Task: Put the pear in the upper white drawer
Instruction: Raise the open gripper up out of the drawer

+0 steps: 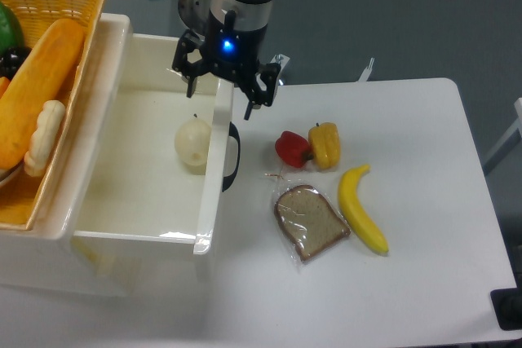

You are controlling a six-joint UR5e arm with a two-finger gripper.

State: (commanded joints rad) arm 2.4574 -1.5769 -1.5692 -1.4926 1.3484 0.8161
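Nearest, sliced bread (pixel 311 222) and a banana (pixel 362 209) lie mid-table. Farther back, the pear (pixel 193 144) rests inside the upper white drawer (pixel 143 201), against its front wall. Beyond, the gripper (pixel 227 87) hangs empty, fingers spread, above the drawer's front rim.

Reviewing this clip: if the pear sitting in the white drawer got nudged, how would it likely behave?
The pear looks rounded and smooth, so it would probably roll rather than slide. It lies against the front wall of the upper white drawer, which should stop travel that way. The gripper hangs open above, not touching it.
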